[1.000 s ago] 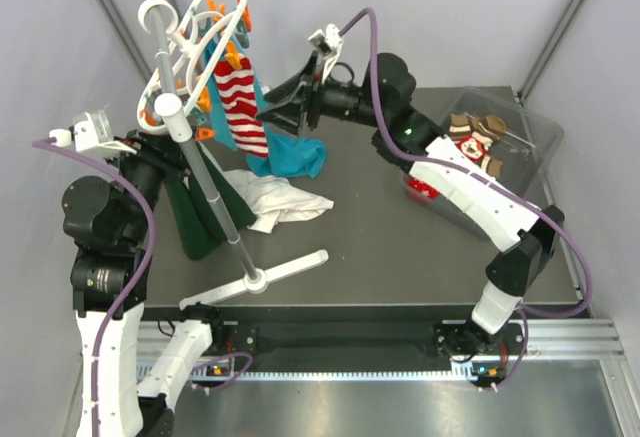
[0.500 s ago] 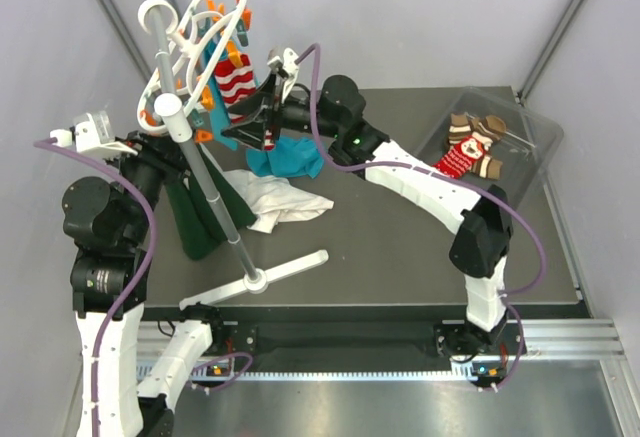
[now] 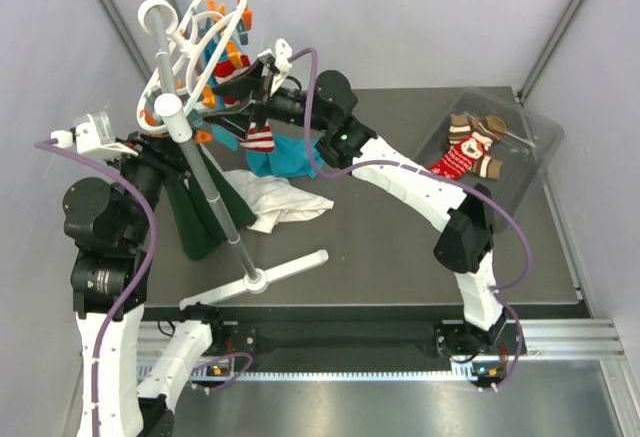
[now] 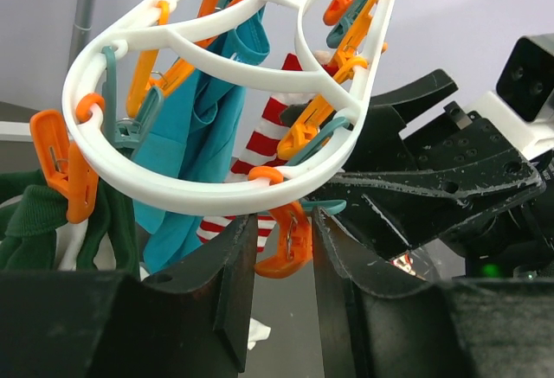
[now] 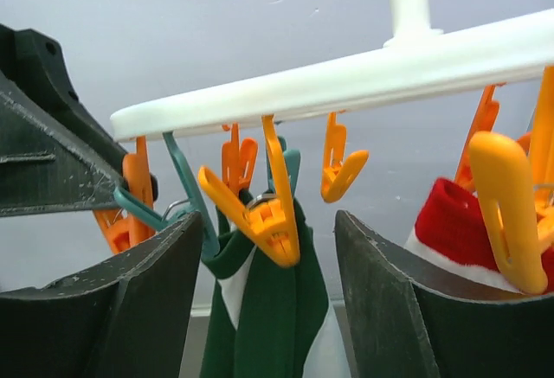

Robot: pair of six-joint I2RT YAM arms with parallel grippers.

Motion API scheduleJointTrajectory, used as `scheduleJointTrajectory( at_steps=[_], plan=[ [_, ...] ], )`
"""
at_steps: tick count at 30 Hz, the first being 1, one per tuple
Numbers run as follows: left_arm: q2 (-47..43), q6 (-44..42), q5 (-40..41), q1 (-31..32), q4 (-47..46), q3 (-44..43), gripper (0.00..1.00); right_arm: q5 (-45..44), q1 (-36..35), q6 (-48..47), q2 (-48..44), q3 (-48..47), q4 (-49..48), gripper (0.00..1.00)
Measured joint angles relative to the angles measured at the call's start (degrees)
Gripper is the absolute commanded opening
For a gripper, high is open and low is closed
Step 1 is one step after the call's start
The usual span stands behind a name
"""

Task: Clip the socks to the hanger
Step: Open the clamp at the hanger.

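Right claw [image 5: 268, 222]: fingers spread wide, at 7 and 5 o'clock. An orange clip [image 5: 264, 209] hangs between them, touching neither. White hanger [image 5: 346, 80] rim crosses at 12. Green garment [image 5: 277, 317] at 6. Red sock [image 5: 446, 222] cuff at 4, beside a second clip [image 5: 506, 214].

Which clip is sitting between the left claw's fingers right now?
The orange clip hanging from the near rim of the hanger, in the gap of the left claw. The other orange and teal clips hang outside that gap.
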State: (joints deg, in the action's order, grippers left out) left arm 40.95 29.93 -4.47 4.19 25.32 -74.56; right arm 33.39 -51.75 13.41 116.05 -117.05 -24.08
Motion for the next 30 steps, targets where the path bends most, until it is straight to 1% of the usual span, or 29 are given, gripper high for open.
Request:
scheduleJointTrajectory(
  at_steps=[2, 4, 6, 8, 12, 14, 15, 17, 18, 20, 21, 24, 27, 30],
  plan=[
    [-0.1, 0.0, 0.0, 0.0, 0.0, 0.0, 0.36, 0.0, -0.1, -0.2, 1.2, -1.9, -0.1, 0.61],
    [-0.3, 0.0, 0.0, 0.0, 0.1, 0.0, 0.36, 0.0, -0.2, -0.2, 2.3, -3.5, -0.1, 0.59],
    [-0.6, 0.0, 0.0, 0.0, 0.2, 0.0, 0.36, 0.0, -0.3, -0.2, 3.1, -4.2, 0.0, 0.53],
    [-0.8, 0.0, 0.0, 0.0, 0.3, 0.0, 0.36, -0.1, -0.4, 0.0, 3.7, -4.7, 0.0, 0.52],
    [-1.0, 0.0, 0.0, 0.0, 0.4, 0.0, 0.36, -0.2, -0.6, 0.4, 4.8, -5.7, -0.1, 0.42],
    [-1.1, 0.0, 0.0, 0.0, 0.4, 0.0, 0.36, -0.1, -0.8, 0.6, 4.8, -5.7, -0.1, 0.36],
    [-1.1, 0.0, 0.0, 0.0, 0.4, 0.0, 0.36, -0.1, -0.9, 0.6, 4.8, -5.7, -0.1, 0.31],
    [-1.1, 0.0, 0.0, 0.0, 0.5, 0.0, 0.36, 0.0, -1.1, 0.7, 4.8, -5.7, -0.4, 0.25],
    [-1.1, 0.0, 0.0, 0.0, 0.5, 0.0, 0.36, 0.0, -1.3, 0.8, 4.8, -5.7, -0.4, 0.19],
    [-1.1, 0.0, 0.0, 0.0, 0.5, 0.0, 0.36, 0.0, -1.6, 0.9, 4.8, -5.6, -0.5, 0.14],
    [-1.1, 0.0, 0.0, 0.0, 0.5, 0.0, 0.36, 0.0, -1.7, 1.1, 4.8, -5.6, -0.6, 0.09],
    [-1.9, 0.0, 1.0, 0.0, 1.3, 0.4, 0.37, -0.2, -2.1, 1.4, 4.1, -4.1, -0.9, 0.04],
    [-3.9, 0.0, 3.2, 0.0, 3.3, 1.3, 0.44, -0.9, -2.3, 1.6, 2.8, -2.0, -0.5, 0.02],
    [-8.1, 0.2, 6.6, 0.0, 5.3, 3.3, 0.47, -1.8, -2.4, 1.6, 0.5, 0.2, 1.4, 0.01]
  ],
)
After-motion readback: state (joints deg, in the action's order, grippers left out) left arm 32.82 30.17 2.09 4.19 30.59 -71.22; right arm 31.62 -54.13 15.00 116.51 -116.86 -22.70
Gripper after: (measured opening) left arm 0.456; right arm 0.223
